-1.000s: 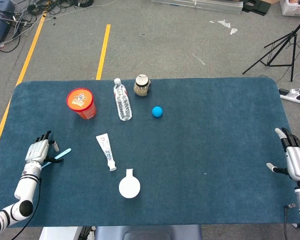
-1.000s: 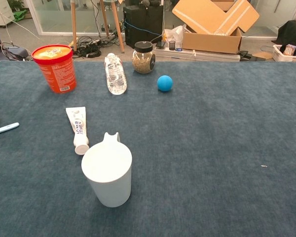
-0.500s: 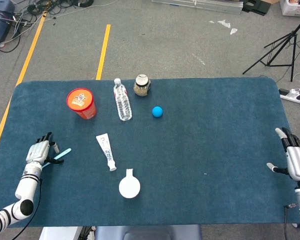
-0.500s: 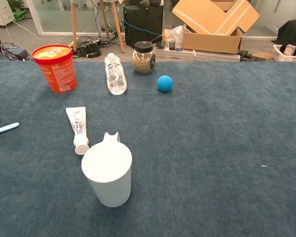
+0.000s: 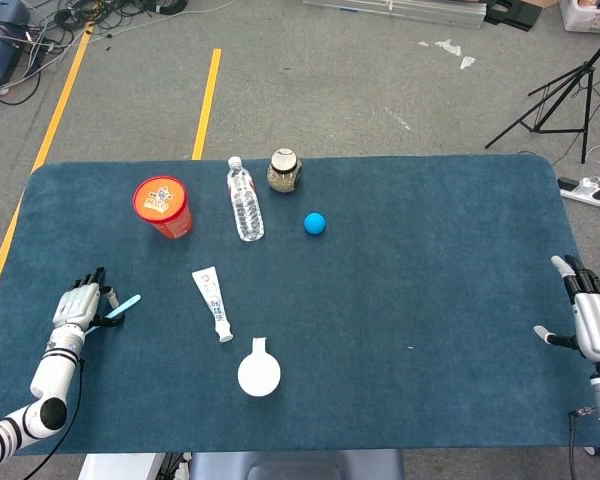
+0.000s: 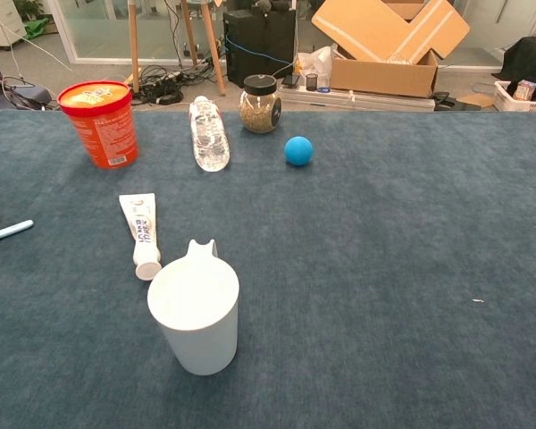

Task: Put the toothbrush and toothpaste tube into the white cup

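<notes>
while left hand [image 5: 78,304] pinches slim plastic toothbrush [image 5: 123,306] | right hand [image 5: 592,318] fingers spread

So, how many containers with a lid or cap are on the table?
4: the red tub at back left, the water bottle lying beside it, the glass jar at the back edge, and the toothpaste tube. None seems hidden.
</notes>
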### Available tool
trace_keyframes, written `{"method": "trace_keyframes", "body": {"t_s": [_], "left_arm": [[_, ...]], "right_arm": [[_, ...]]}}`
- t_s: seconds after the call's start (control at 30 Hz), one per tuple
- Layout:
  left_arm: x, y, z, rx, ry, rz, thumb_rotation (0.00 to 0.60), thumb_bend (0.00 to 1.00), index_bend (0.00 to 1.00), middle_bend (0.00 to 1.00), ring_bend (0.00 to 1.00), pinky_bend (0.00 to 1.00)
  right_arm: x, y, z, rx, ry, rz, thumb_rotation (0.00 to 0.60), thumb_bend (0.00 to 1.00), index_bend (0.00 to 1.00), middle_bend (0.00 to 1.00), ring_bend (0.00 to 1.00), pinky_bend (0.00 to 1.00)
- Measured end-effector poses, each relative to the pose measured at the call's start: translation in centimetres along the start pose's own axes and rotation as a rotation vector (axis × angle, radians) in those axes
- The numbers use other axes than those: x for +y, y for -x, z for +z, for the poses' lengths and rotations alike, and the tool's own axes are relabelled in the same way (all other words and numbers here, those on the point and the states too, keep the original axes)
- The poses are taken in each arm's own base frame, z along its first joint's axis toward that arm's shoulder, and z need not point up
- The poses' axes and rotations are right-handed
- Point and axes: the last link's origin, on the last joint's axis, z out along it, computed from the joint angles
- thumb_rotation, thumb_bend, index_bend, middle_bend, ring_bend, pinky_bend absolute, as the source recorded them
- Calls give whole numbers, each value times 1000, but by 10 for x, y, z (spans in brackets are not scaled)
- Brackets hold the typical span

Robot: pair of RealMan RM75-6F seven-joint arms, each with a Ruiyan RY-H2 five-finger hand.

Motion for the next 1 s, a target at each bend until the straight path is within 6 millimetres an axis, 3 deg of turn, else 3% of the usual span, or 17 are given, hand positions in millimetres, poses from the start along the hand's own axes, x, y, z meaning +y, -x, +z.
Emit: {"method": "trace_keyframes", "body": {"t_s": [0.47,1.0], "left_arm": [[-1,3,1,13,-9,32,600,289,533,0,0,0],[-3,3,0,26,-18,38,600,399,587,0,0,0]], "right_arm": [[0,0,0,3,-1,2,600,0,120,95,153,574],[0,-1,-1,5,-2,4,600,0,120,95,153,574]]}}
